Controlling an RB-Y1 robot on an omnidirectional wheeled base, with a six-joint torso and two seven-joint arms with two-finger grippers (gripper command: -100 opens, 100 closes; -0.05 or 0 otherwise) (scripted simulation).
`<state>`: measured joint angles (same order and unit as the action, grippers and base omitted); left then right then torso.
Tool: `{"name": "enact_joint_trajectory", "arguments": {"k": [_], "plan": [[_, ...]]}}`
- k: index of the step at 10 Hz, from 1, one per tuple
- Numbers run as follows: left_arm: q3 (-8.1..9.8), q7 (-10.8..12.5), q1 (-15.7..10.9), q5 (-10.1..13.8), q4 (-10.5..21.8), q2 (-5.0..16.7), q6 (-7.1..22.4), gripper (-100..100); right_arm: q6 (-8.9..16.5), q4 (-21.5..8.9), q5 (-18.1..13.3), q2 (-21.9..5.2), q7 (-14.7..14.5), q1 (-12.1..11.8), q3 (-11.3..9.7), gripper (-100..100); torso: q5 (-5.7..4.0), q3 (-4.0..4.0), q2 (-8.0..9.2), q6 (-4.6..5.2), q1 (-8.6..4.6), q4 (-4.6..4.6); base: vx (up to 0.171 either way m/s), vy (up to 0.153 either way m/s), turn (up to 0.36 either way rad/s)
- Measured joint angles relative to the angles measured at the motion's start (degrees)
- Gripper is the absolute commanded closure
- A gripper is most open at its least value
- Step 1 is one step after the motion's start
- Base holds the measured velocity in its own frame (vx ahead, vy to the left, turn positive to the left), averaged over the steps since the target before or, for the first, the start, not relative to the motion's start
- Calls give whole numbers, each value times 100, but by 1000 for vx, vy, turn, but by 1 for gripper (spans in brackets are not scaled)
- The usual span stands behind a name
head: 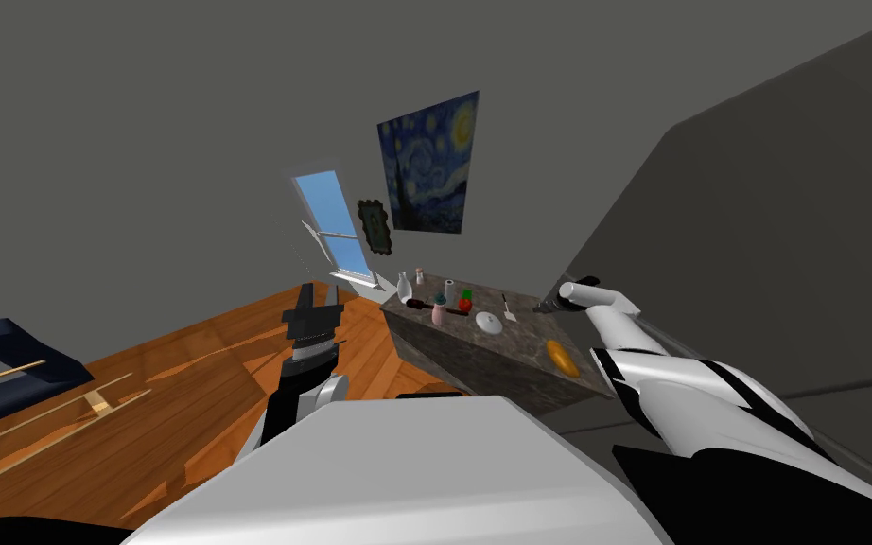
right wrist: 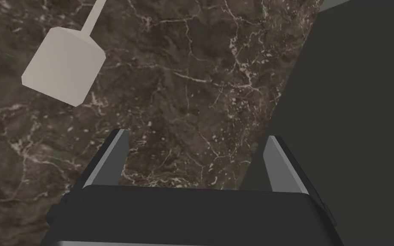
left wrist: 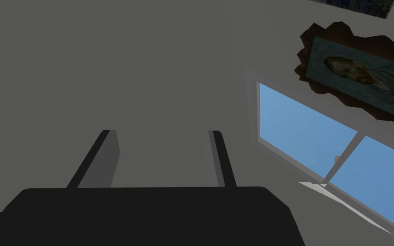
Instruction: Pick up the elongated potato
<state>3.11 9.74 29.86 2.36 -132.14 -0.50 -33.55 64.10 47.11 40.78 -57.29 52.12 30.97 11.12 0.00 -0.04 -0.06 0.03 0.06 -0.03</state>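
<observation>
Counter: dark brown, white-veined marble block (head: 529, 339) by the grey wall. It carries bottles, a red fruit and a white dish at its far end.
Right gripper: the right gripper (right wrist: 196, 159) is released, fingers spread with nothing between them. It hangs over bare marble at the counter's wall-side edge.
Left gripper: the left gripper (left wrist: 162, 159) is likewise spread and empty, raised over the wooden floor well apart from the counter.
Potato: the elongated yellow-orange potato (head: 563, 359) lies alone near the counter's near edge, closer to me than the right gripper.
Spatula: a pale flat-bladed spatula (right wrist: 63, 72) lies near the right gripper, off its line.
Step in hand: approach, as I judge it.
Doing it well: draw the right hand back toward the potato, turn the fingers across its narrow width, and descend centred before closing.
</observation>
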Motion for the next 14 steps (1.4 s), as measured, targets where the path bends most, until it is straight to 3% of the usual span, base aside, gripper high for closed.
{"name": "enact_joint_trajectory", "arguments": {"k": [2,4,5,6,9,10,11,13,14], "plan": [[0,0,0,0,0,0,0,0,201,-401,83,-135,115,174,-32,-100,2,-1,-2,-2,5,-1,28,38,-12],[0,0,0,0,0,0,0,0,471,-585,162,-277,309,193,-33,-100,2,-2,-3,-2,7,-1,49,55,-18],[0,0,0,0,0,0,0,0,618,-924,215,-400,374,364,-79,-100,4,-7,-12,-2,12,-2,50,50,-7],[0,0,0,0,0,0,0,0,735,-883,266,-431,489,217,-43,-100,1,-6,-9,-2,9,-3,34,48,-11],[0,0,0,0,0,0,0,0,991,-1132,321,-533,707,235,-73,-100,-1,2,4,-3,-4,0,13,22,-3],[0,0,0,0,0,0,0,0,1049,-1375,327,-600,698,365,-124,-100,0,2,4,-2,-2,1,30,39,-13],[0,0,0,0,0,0,0,0,1157,-1494,378,-647,776,276,-126,-100,-1,0,1,0,1,-1,26,31,-15],[0,0,0,0,0,0,0,0,1232,-2029,375,-705,775,422,-215,-100,-1,-1,-1,-2,-3,-1,27,18,-12],[0,0,0,0,0,0,0,0,1390,-1871,457,-703,942,110,-164,-100,-4,0,1,0,-7,-1,13,10,-17]]}}
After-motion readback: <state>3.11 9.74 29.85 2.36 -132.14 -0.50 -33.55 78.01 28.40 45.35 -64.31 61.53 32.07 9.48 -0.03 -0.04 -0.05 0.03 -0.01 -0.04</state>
